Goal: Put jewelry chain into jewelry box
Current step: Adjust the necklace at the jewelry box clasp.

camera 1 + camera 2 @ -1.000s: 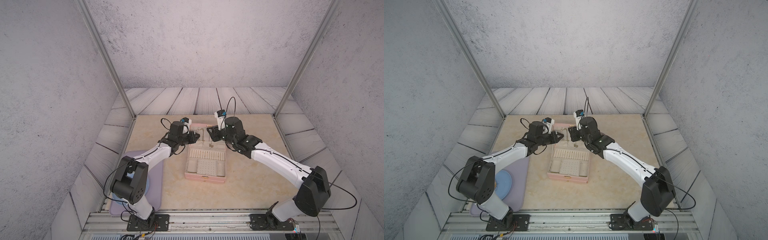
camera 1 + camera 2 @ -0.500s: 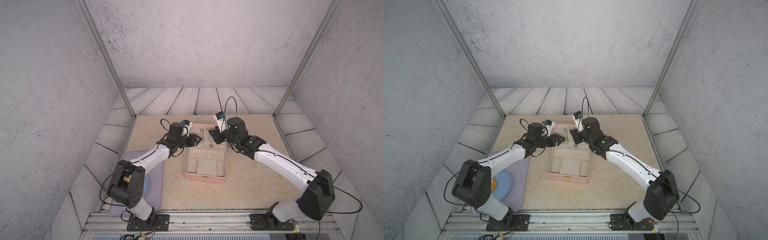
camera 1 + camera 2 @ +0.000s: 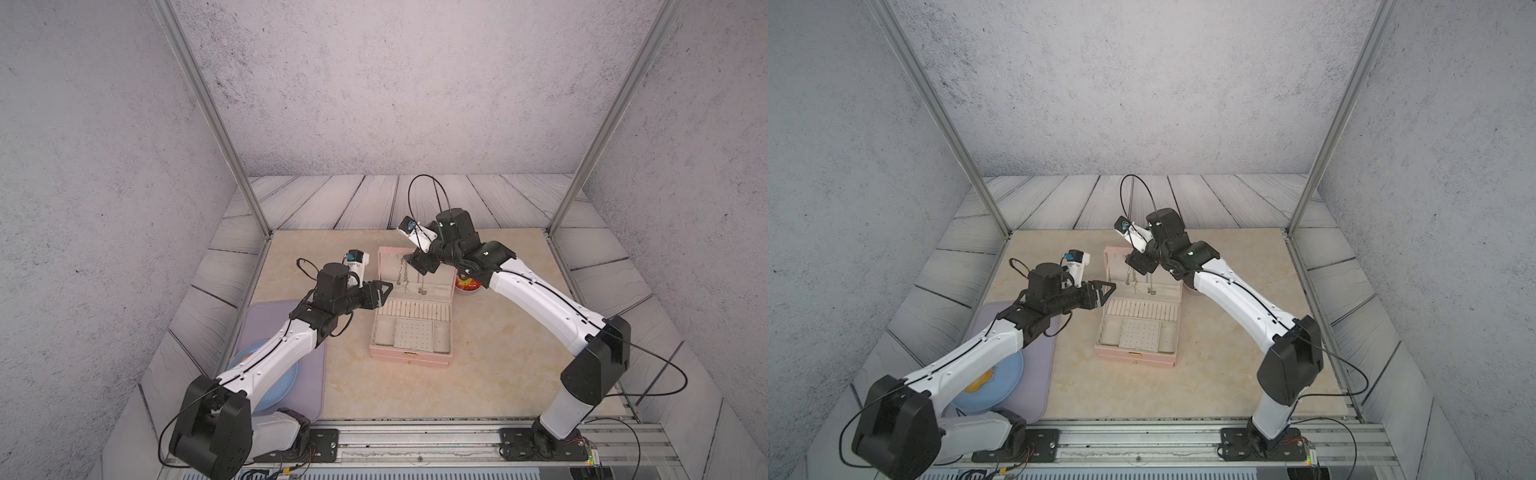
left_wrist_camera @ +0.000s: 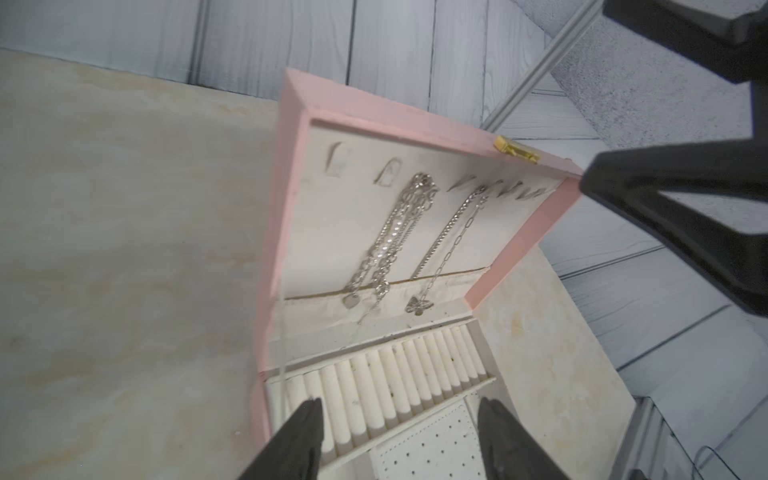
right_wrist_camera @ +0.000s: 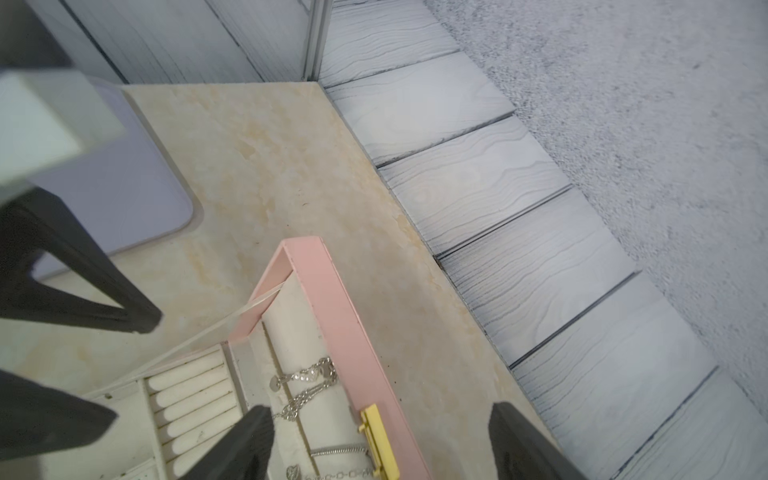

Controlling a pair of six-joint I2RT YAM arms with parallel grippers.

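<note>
The pale pink jewelry box [image 3: 409,358] [image 3: 1133,360] stands open mid-table, lid upright. The chunky silver jewelry chain [image 4: 390,241] [image 3: 403,270] [image 3: 1132,274] [image 5: 307,376] hangs from a hook inside the lid [image 4: 291,166], free of both grippers. Beside it hangs a thinner necklace [image 4: 451,245] with a butterfly pendant. My left gripper [image 3: 384,291] [image 3: 1106,291] [image 4: 399,409] is open and empty, at the box's left side over the ring rolls. My right gripper [image 3: 422,264] [image 3: 1142,264] [image 5: 380,415] is open and empty, jaws either side of the lid's top edge [image 5: 345,324] near the gold clasp.
A small bowl [image 3: 467,284] with something red and orange in it sits right of the lid, under the right arm. A lilac mat [image 3: 286,328] [image 3: 1036,361] lies at the left with a blue plate [image 3: 272,376] [image 3: 994,384] on it, under the left arm.
Both grippers have opened and let go of the chain, which now hangs from the hook. The left gripper has drawn back from the lid toward the front.
</note>
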